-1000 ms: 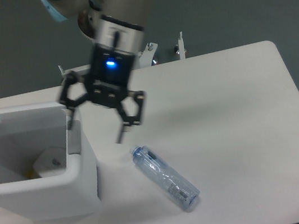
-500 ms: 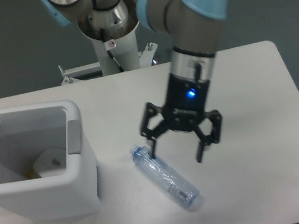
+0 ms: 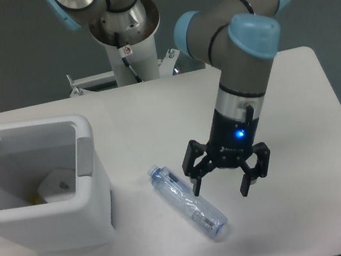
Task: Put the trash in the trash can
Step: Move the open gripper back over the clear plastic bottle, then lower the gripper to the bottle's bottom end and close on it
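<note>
The two-finger gripper (image 3: 222, 189) hangs with fingers spread, holding nothing, just right of the clear bluish plastic bottle (image 3: 189, 203) lying on the white table (image 3: 298, 114). Left of the bottle, the boxy white trash can (image 3: 84, 200) stands lid-open, a white wad (image 3: 57, 183) inside.

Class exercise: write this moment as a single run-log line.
gripper: open, above table right of bottle | bottle: lying on table, ungrasped | trash can: lid open, white item inside

Trash can (image 3: 73, 211) lid, left side cut off.
</note>
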You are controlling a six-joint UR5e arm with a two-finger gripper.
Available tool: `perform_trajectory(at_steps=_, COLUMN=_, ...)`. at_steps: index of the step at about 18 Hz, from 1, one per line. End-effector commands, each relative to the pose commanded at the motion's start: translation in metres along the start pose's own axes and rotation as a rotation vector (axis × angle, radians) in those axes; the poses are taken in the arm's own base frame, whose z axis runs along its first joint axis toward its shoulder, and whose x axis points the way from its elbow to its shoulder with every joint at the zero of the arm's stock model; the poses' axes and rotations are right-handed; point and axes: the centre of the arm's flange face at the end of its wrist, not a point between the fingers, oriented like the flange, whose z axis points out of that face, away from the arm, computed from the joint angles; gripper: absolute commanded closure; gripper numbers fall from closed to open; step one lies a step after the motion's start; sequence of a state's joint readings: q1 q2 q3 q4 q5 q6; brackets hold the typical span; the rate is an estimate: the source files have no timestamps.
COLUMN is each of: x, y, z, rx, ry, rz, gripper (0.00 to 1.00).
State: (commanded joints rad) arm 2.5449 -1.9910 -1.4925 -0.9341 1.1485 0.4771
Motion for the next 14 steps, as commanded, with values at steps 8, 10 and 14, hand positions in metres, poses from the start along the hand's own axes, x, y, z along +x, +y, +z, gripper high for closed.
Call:
perform_trajectory(at_steps=8, x=-0.006, y=0.006, z=0.076, rx=-0.223, ry=-0.029, rz=-0.129, gripper=0.0)
perform_trajectory(at_steps=10, x=-0.008, y=0.007, z=0.095, rx=-0.252, ry=-0.043, rz=-0.172, gripper=0.0)
perform_trajectory(at_steps=14, x=-0.016, y=-0.008, z=0.126, rx=-0.368, ry=-0.064, rz=-0.261, gripper=0.0)
